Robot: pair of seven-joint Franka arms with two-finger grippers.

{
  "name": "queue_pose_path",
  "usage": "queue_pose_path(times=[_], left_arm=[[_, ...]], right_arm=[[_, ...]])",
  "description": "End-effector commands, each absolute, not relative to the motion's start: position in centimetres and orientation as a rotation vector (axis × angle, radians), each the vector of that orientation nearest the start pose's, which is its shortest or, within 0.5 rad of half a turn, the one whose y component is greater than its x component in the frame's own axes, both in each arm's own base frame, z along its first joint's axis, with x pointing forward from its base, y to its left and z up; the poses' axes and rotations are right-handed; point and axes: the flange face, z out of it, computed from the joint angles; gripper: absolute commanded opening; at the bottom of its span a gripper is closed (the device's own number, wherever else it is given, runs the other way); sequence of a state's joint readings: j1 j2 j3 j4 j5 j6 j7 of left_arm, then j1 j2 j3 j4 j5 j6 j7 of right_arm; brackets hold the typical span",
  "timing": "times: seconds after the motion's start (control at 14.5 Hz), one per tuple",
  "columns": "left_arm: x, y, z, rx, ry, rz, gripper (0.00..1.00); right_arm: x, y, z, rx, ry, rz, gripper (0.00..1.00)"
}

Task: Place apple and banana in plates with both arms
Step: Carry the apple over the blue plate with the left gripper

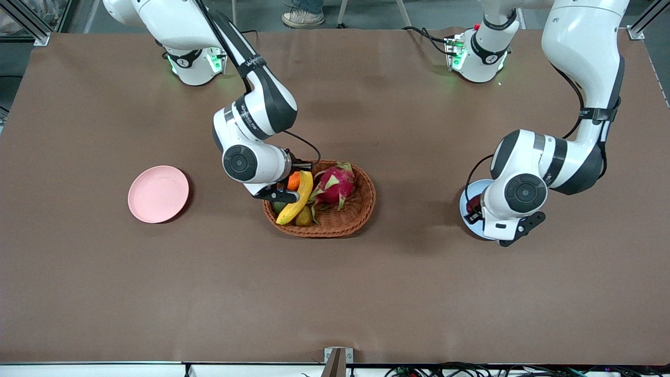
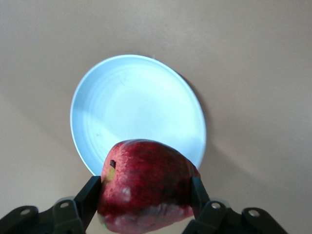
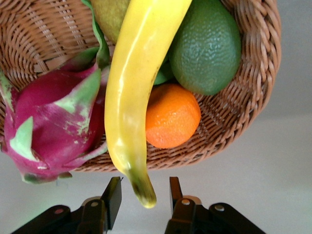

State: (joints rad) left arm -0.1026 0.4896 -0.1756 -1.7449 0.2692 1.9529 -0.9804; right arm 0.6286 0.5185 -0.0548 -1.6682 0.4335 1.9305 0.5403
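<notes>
My left gripper (image 2: 146, 192) is shut on the dark red apple (image 2: 146, 183) and holds it over the light blue plate (image 2: 131, 107). In the front view the apple (image 1: 472, 203) shows under the left wrist, over the blue plate (image 1: 467, 193). The yellow banana (image 3: 131, 97) lies in the wicker basket (image 3: 243, 112) with its dark tip past the rim. My right gripper (image 3: 144, 197) is open, one finger on either side of that tip, not touching it. In the front view the right gripper (image 1: 285, 197) is at the banana (image 1: 299, 196). The pink plate (image 1: 158, 193) lies empty toward the right arm's end.
The basket (image 1: 361, 209) stands mid-table and also holds a pink dragon fruit (image 1: 335, 183), an orange (image 1: 293, 180) and a green fruit (image 3: 204, 48). Bare brown table lies between the basket and each plate.
</notes>
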Motion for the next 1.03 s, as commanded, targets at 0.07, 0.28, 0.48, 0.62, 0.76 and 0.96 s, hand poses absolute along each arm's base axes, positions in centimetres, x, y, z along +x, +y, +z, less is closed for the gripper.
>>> queue_pose_path(times=[0.07, 0.28, 0.48, 0.62, 0.76, 0.96], left_arm=[[60.6, -11.2, 26.0, -2.742, -0.787, 0.15, 0.21], [60.4, -9.2, 24.3, -2.754, -0.787, 0.171, 0.28], [60.3, -8.7, 22.6, -2.756, -0.801, 0.207, 0.43], [60.2, -8.7, 21.9, -2.756, -0.805, 0.222, 0.57], [60.3, -8.6, 21.7, -2.759, -0.807, 0.22, 0.8], [60.3, -8.1, 21.4, -2.755, -0.825, 0.229, 1.0]], right_arm=[[53.0, 37.9, 28.3, -2.894, 0.277, 0.582, 0.48], [52.8, 38.2, 28.2, -2.896, 0.279, 0.59, 0.46], [52.5, 38.3, 28.1, -2.896, 0.279, 0.61, 0.46], [52.5, 38.3, 28.2, -2.892, 0.301, 0.617, 0.47], [52.7, 38.4, 28.4, -2.89, 0.296, 0.595, 0.48], [52.6, 39.8, 29.1, -2.889, 0.262, 0.533, 0.5]])
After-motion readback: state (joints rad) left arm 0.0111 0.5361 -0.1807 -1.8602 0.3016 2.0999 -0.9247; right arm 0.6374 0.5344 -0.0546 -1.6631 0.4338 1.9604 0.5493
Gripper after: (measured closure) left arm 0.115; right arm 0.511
